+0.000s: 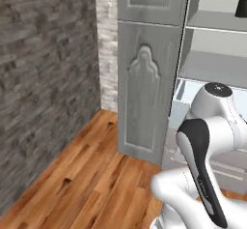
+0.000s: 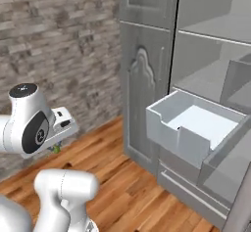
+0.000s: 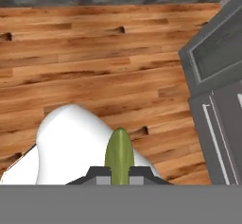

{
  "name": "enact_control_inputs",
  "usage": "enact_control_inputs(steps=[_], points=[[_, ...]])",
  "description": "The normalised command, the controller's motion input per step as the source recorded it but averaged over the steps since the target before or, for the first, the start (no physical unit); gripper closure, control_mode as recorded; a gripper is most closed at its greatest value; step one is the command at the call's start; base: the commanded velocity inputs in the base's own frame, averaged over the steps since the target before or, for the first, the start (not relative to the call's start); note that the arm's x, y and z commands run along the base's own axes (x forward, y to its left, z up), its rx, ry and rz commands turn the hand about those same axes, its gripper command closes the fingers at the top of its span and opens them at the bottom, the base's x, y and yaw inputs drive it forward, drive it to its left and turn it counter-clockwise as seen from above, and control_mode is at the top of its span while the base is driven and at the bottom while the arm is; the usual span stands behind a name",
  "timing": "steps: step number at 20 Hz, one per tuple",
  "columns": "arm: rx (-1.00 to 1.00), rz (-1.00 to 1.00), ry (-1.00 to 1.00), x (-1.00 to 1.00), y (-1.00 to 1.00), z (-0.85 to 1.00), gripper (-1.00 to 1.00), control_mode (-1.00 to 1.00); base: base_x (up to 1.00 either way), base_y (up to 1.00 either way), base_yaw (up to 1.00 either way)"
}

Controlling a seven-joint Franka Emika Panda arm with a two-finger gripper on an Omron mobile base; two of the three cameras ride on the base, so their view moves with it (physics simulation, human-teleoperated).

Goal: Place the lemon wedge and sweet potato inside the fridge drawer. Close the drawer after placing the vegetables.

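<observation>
My gripper (image 3: 119, 180) is shut on the lemon wedge (image 3: 119, 154), a small yellow-green piece that stands up between the two finger tips in the hand view. From the right base view the hand hangs low at the left, above the wooden floor, with the lemon wedge (image 2: 56, 149) peeking out beneath it. The fridge drawer (image 2: 179, 135) is pulled open well to the right of the hand; its pale inside shows bare. The sweet potato is out of view.
A tall grey cabinet door (image 2: 144, 89) stands left of the open fridge, whose shelves (image 2: 211, 35) rise above the drawer. A brick wall (image 2: 59, 45) closes off the left side. Wooden floor (image 2: 127, 187) lies below. A dark object (image 1: 241, 6) sits on an upper shelf.
</observation>
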Motion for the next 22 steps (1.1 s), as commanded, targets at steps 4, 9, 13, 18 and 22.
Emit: enact_control_inputs(steps=[4,9,13,18,22], points=[[0.00,0.00,0.00,0.00,0.00,0.00,1.00,1.00,0.74,0.35,-0.72],[0.00,0.00,0.00,0.00,0.00,0.00,1.00,1.00,0.77,0.26,-0.65],[0.00,0.00,0.00,0.00,0.00,0.00,1.00,1.00,0.68,0.01,-0.58],[0.00,0.00,0.00,0.00,0.00,0.00,1.00,1.00,0.46,0.02,-0.54],[0.00,0.00,0.00,0.00,0.00,0.00,1.00,1.00,0.33,0.15,-0.46]])
